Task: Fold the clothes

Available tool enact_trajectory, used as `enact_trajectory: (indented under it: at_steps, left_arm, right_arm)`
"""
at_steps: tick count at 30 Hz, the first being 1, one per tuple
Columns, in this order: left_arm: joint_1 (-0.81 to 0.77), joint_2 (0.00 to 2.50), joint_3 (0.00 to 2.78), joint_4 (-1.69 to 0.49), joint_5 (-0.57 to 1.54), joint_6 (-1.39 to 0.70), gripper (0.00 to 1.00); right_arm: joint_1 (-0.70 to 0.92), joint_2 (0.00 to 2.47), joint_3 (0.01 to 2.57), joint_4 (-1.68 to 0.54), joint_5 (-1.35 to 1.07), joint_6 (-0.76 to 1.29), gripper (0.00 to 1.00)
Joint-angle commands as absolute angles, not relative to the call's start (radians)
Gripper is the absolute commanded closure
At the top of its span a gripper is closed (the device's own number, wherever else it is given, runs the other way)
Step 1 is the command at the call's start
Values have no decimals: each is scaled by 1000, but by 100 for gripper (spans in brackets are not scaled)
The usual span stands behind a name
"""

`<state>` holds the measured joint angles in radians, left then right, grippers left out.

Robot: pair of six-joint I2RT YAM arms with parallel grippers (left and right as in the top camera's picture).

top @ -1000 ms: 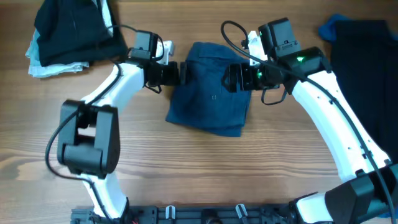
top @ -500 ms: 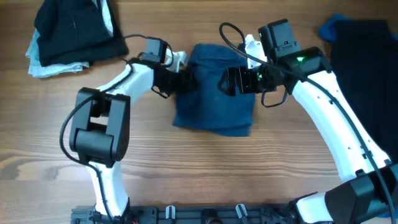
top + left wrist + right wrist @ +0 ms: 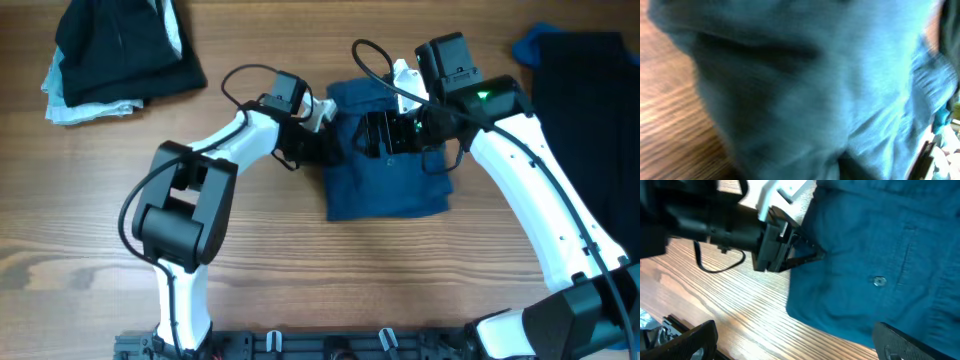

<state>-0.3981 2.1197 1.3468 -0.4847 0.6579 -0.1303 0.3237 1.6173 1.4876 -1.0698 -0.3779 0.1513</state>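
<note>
A navy garment [image 3: 388,165] from the clothes lies folded on the wooden table, and its small button [image 3: 880,281] shows in the right wrist view. My left gripper [image 3: 325,148] is at the garment's left edge. In the right wrist view the left gripper [image 3: 812,255] has its black fingers drawn together to a point on that edge. Blurred navy fabric [image 3: 805,90] fills the left wrist view and hides its fingers. My right gripper [image 3: 385,135] hovers open over the garment's upper middle, and the right gripper [image 3: 800,347] stands wide with nothing between its fingers.
A pile of black and pale blue clothes [image 3: 115,50] lies at the back left. Black and bright blue clothes [image 3: 585,70] lie at the right edge. A black rail [image 3: 330,345] runs along the table's front edge.
My left gripper has moved right and closed at the garment's left edge. The navy garment has shifted right with it and looks narrower. The right arm has hardly moved.
</note>
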Motion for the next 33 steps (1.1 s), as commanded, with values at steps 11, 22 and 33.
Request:
enact_trajectory:
  at_steps: [11,22,33]
  left_arm:
    - [-273,2139,1427,-425,555,-107,96]
    - [-66,2140,1579,-392,469,-52,96]
    - [158,2140,1588,-235,470,-33,96]
  right_arm:
    - [323,1599,1490,-1108,-390,90,0]
    - [323,1599,1490,-1128,-390,79,1]
    - [323,1599,1490,-1175,-394,97,1]
